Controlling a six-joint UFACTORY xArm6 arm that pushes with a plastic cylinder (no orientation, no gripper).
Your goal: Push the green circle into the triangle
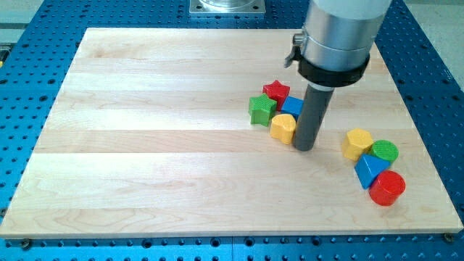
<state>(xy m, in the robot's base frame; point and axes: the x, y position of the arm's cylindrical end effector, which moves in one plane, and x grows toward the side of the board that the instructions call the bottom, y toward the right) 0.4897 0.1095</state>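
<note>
Two clusters are sitting on the desk. My tip point(304, 148) is touching the yellow block point(283, 127), no gripper showing. Green circle point(385, 151) is already touching the blue triangle point(370, 171); overpushing risks scattering the red cylinder point(387, 188).

Pale wood-grained worktop point(159, 145); green circle point(385, 151), blue triangle point(370, 170), red cylinder point(387, 188), yellow block point(357, 143), green star point(262, 109), red star point(276, 90).
</note>
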